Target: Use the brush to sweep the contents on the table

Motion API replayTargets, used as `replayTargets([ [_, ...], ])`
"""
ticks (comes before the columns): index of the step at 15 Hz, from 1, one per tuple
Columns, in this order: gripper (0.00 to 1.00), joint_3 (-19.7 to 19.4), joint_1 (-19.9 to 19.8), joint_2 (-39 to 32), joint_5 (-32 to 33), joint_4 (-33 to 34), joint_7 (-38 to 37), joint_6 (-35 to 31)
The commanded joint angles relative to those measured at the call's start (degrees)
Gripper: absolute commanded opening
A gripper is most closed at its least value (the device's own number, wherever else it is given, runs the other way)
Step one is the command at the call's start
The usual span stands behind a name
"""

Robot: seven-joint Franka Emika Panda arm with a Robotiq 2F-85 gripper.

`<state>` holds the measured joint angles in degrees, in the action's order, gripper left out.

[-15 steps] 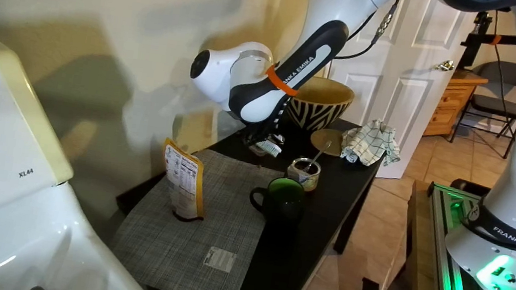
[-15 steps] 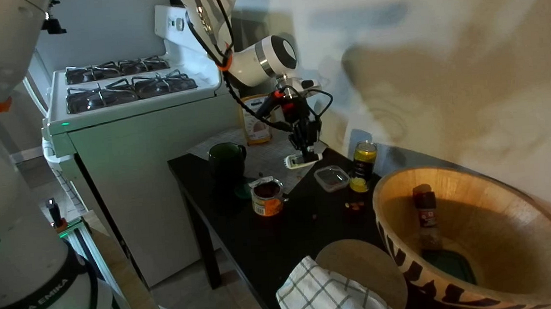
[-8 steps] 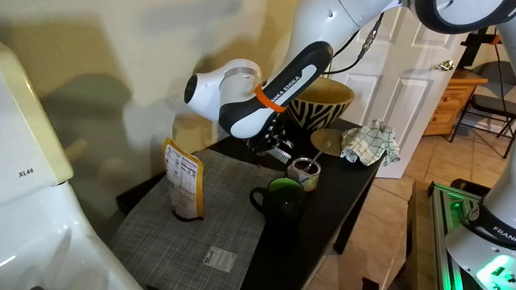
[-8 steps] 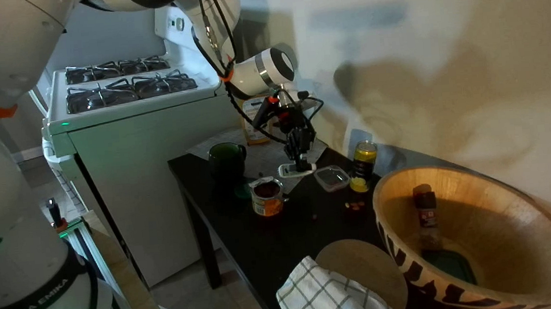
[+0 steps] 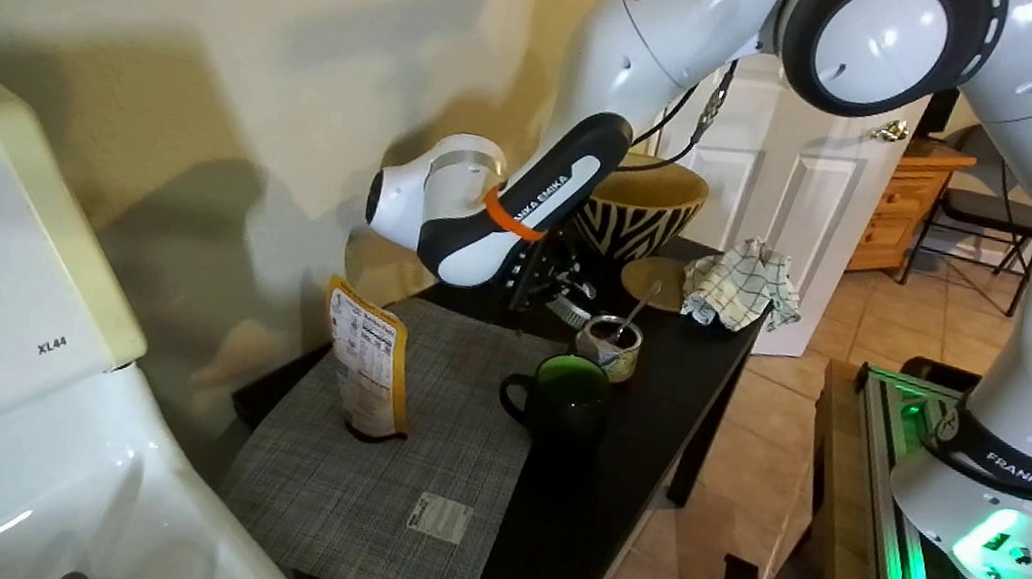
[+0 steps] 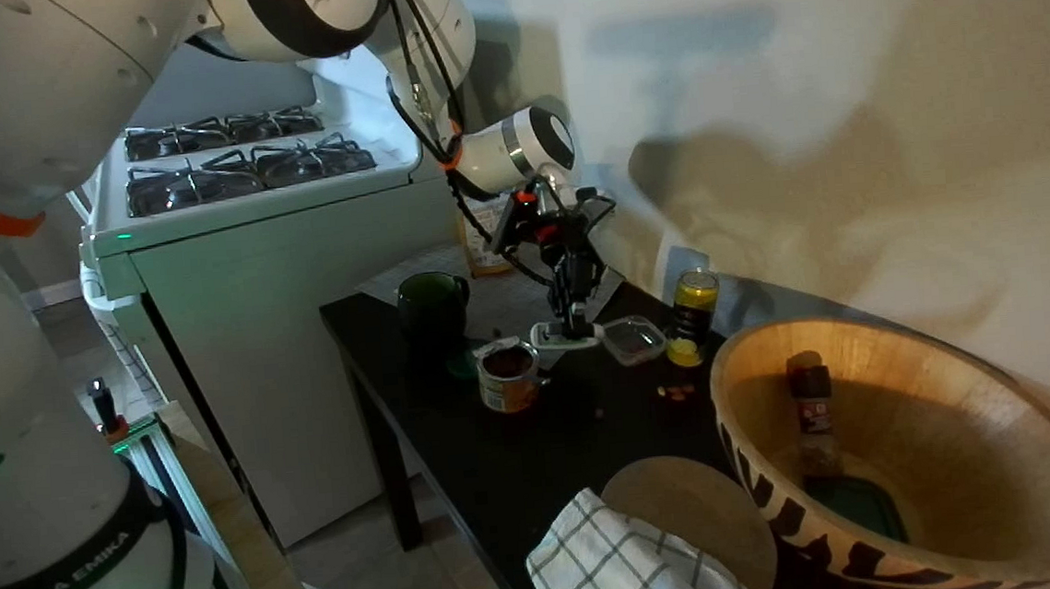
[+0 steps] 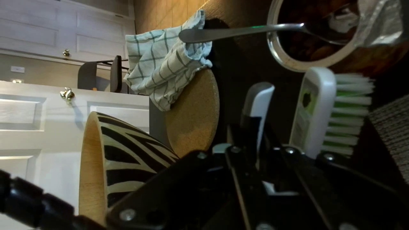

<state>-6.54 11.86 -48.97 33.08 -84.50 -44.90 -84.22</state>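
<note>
the black two-finger gripper (image 6: 573, 326), clamping a white-and-green plastic brush (image 7: 320, 111), should sweep low, avoiding the round metal tin (image 6: 508, 391) beside it.

- A home kitchen, by its furnishings.
- White gas stove (image 6: 304, 301) with four dark burners (image 6: 313, 163).
- Black surface (image 6: 560, 463) bearing a mug (image 6: 432, 315), open can (image 6: 507, 390), checked cloth (image 6: 631, 560) and striped bowl (image 5: 637, 231).
- White panelled door (image 5: 815, 210), wooden drawers (image 5: 891, 205), a dark chair (image 5: 987, 210) and a tiled floor (image 5: 776, 417).
</note>
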Motion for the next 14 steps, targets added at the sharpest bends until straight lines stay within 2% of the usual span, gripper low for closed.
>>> replayTargets([
  [1,0.05,-1.51,-0.24,-4.11,-1.25,5.52,-0.89,4.84],
  [6,0.05,-3.08,-0.41,-7.76,-0.37,9.84,-0.8,9.21],
  [10,0.05,-3.65,0.06,-10.31,0.74,12.49,-1.65,9.25],
  [11,0.19,-3.71,0.12,-10.74,0.88,12.96,-1.96,8.99],
  [12,0.44,-3.79,0.21,-11.19,1.03,13.36,-2.3,8.86],
  [14,0.47,-3.85,0.26,-11.94,1.15,14.26,-2.62,8.86],
])
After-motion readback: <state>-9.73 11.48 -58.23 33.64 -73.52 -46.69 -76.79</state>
